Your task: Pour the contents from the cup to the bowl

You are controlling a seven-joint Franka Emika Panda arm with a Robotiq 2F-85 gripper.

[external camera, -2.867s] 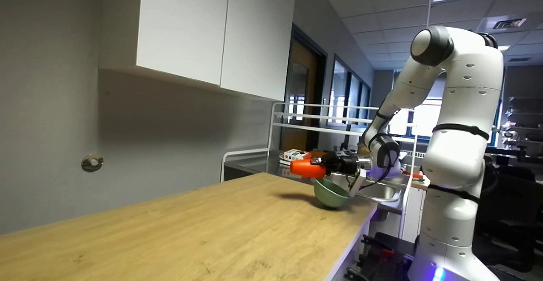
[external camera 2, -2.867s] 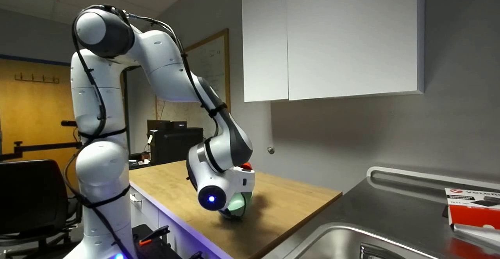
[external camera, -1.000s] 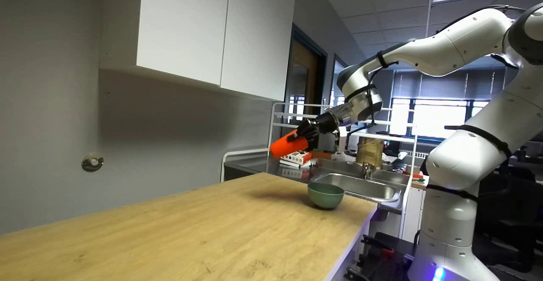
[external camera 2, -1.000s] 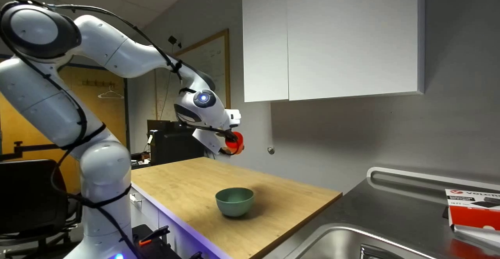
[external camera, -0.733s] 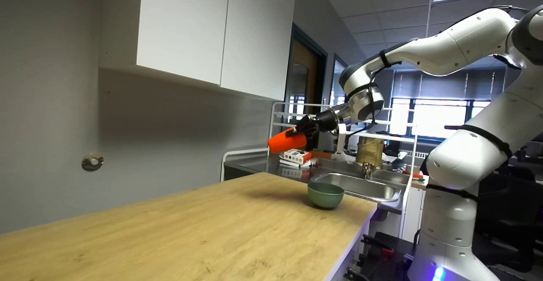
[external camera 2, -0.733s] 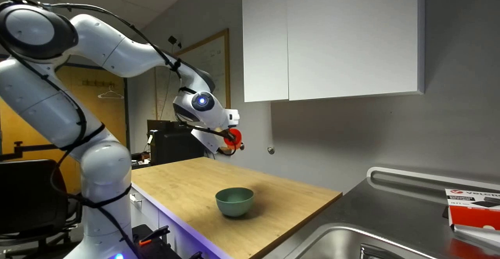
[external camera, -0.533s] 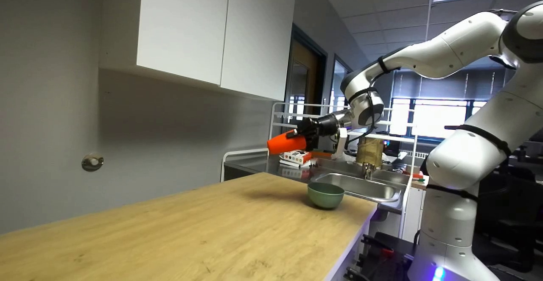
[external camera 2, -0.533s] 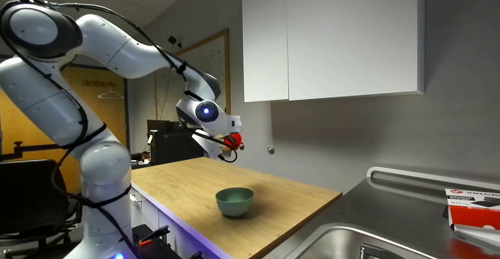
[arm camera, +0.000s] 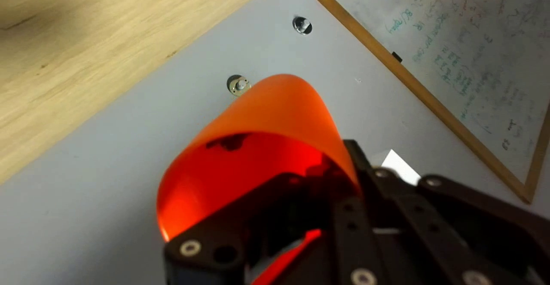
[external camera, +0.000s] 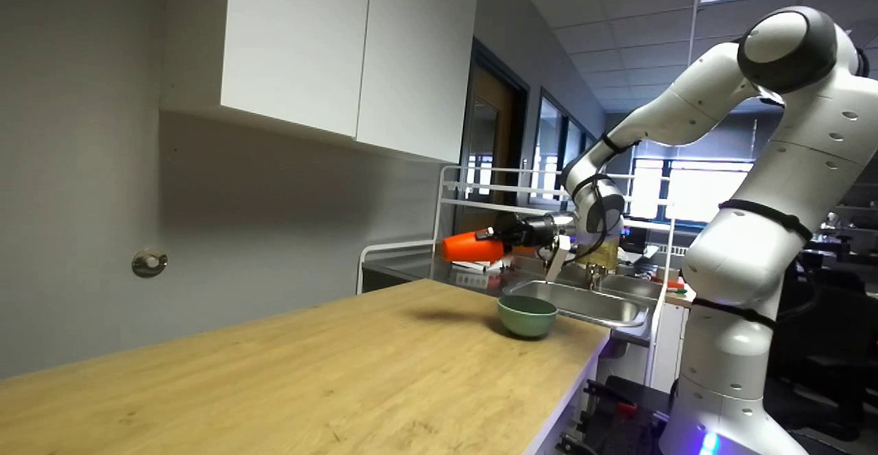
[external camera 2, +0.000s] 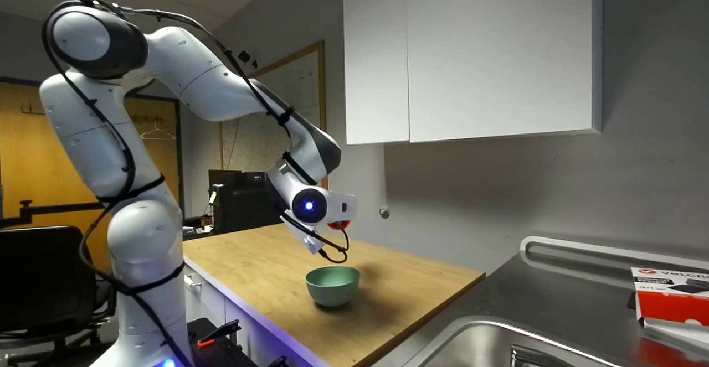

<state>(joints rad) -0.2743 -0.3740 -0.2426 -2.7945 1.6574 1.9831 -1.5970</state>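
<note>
The red-orange cup (external camera: pixel 473 247) is held in the air on its side, nearly level, in an exterior view. A small red part of the cup (external camera 2: pixel 339 225) shows below the wrist in an exterior view. In the wrist view, my gripper (arm camera: pixel 349 169) is shut on the wall of the cup (arm camera: pixel 279 108), one finger inside its mouth and one outside. The mouth faces the gripper. A dark patch shows on its inner wall; I cannot tell what it is. The green-grey bowl (external camera: pixel 527 321) stands upright on the table, below the gripper; the bowl (external camera 2: pixel 332 289) has its bottom inside hidden.
The wooden table (external camera: pixel 309 372) ends beside a sink (external camera: pixel 583 302) and dark counter. A white rack (external camera: pixel 439 222) stands at that end. A white wall cabinet (external camera: pixel 343 50) hangs above the table. A red-and-white box (external camera 2: pixel 673 300) lies on the counter.
The arm was low over the bowl 2.9 s ago, then rose with the cup's far end tilted down. Since half a second ago it has lowered and drawn back towards the robot. The bowl stays put.
</note>
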